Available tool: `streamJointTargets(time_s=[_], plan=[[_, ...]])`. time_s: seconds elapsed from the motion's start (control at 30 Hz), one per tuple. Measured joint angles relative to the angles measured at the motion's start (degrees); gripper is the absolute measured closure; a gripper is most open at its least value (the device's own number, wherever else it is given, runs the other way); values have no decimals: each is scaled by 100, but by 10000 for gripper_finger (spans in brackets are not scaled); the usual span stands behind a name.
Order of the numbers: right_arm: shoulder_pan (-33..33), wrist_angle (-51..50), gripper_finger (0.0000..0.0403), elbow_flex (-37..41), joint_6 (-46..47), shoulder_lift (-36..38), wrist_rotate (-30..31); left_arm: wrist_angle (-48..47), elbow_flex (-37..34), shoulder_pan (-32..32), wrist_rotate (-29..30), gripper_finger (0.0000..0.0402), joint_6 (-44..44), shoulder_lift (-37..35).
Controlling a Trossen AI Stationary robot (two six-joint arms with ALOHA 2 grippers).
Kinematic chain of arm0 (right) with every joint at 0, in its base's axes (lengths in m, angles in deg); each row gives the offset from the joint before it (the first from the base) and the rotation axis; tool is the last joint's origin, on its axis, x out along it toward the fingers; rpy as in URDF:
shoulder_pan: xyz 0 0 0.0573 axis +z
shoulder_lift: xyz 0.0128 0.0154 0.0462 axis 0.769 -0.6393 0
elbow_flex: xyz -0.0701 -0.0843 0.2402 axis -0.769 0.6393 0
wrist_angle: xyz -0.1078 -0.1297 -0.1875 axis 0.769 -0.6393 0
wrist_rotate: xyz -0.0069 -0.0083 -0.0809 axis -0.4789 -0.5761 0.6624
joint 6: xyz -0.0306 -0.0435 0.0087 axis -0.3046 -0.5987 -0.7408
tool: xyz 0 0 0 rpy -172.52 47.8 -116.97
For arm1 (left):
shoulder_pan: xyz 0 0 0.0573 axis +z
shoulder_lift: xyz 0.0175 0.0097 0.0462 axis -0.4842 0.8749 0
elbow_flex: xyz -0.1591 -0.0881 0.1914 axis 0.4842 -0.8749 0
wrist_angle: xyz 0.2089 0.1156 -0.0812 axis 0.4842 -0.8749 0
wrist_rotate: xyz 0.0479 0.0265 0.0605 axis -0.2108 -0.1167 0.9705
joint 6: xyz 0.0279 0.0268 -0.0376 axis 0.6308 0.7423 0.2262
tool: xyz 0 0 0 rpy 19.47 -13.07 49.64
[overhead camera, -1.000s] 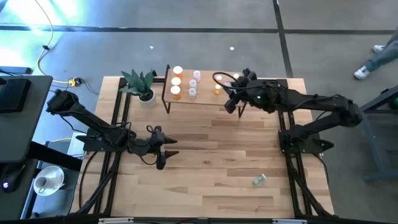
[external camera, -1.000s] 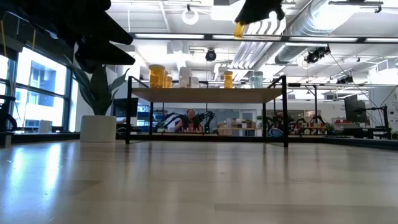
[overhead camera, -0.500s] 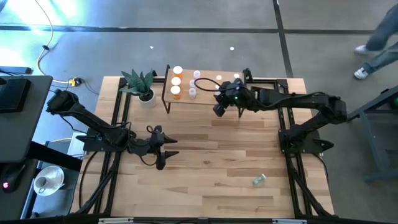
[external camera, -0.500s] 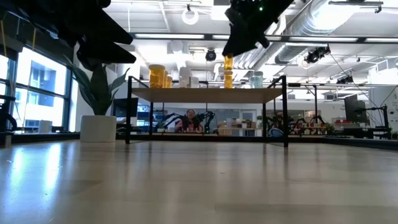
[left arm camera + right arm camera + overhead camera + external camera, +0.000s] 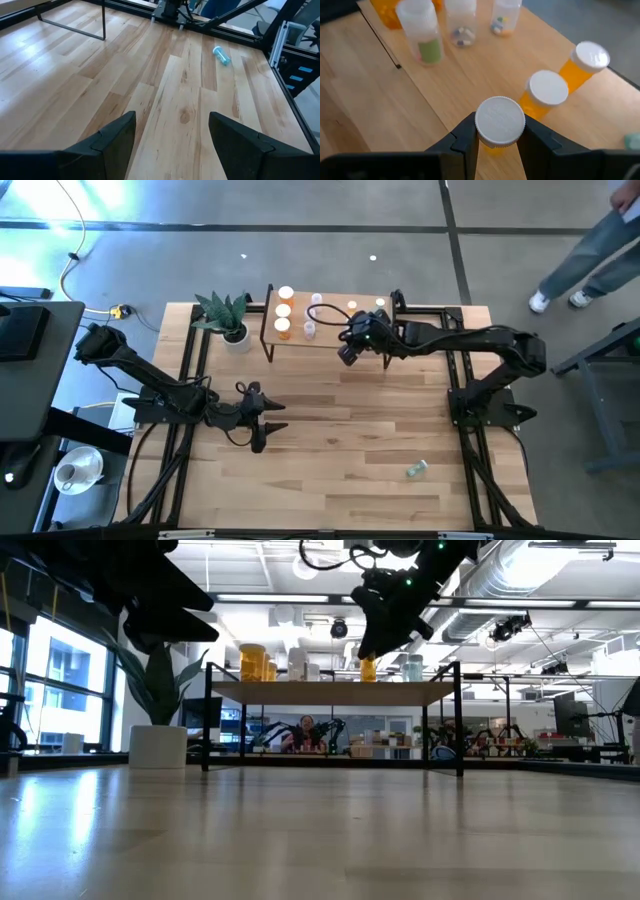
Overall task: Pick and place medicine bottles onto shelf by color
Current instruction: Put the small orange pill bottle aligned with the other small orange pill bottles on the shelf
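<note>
My right gripper (image 5: 347,352) hangs over the near edge of the shelf (image 5: 330,330), shut on an orange medicine bottle with a white cap (image 5: 500,121). Two more orange bottles (image 5: 547,92) (image 5: 590,57) stand on the shelf just beyond it. Farther along stand clear bottles (image 5: 462,25), a white one with a green label (image 5: 422,35) and larger orange ones (image 5: 284,310). A pale green bottle (image 5: 417,469) lies on its side on the table, near right. My left gripper (image 5: 262,430) waits open above the table's near left. My right gripper pinches the orange bottle between its two fingers (image 5: 467,137), just below the white cap (image 5: 500,121). The fingers slant down from the table's right. The bottle stands upright, its base (image 5: 368,675) down at the shelf top; I cannot tell whether it rests there.
A potted green plant (image 5: 225,315) stands left of the shelf. The shelf rests on thin black legs (image 5: 207,720). Bare wood lies between the shelf and the near edge. A person walks on the floor beyond the far right corner (image 5: 590,260).
My right gripper has come down and gone toward the table's left, tipping farther downward. It has carried the orange bottle from high above the shelf to the level of the shelf top, in front of the two standing orange bottles. It has stayed shut on the bottle.
</note>
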Motion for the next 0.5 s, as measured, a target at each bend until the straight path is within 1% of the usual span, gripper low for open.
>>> streamJointTargets(time_s=[0.5], plan=[[-2, -25, 298, 0, -152, -59, 54, 0, 0, -2, -4, 161, -2, 2]])
